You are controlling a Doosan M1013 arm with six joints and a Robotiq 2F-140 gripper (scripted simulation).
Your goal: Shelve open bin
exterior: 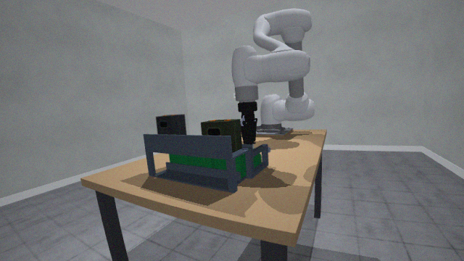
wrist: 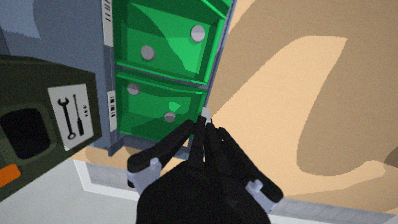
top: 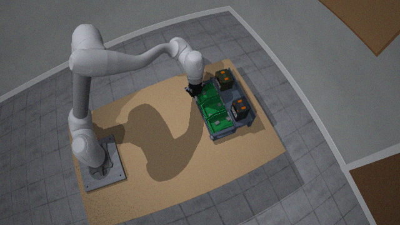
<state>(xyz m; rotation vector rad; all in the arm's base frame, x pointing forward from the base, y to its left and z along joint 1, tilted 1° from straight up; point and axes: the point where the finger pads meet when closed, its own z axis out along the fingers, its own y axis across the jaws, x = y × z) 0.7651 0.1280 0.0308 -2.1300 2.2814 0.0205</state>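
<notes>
— Green plastic, by the look of it: how is the bin expected to handle?
— From the top view, three green bins are seen in the shelf (top: 231, 131), which stands by the edge of the bench (top: 187, 175) farthest from the arm's base. The end bin (top: 209, 91), nearest the hand (top: 194, 90), is judged to be the task's one. It is taken to be stiff, light and smooth-walled, so slipping is to be expected.
— And from the exterior view?
— The hand (exterior: 249, 139) is seen pointing straight down at the shelf's end; the bin (exterior: 241, 164) appears seated level.
— The wrist view?
— The hand (wrist: 205, 121) is clenched on nothing, its fingertips pressed together just beside the front of the bin (wrist: 150, 107). Loose grey parts (wrist: 170, 117) lie inside, so tilting should be avoided. A side wall or the rear rim would be the place to take hold.
</notes>
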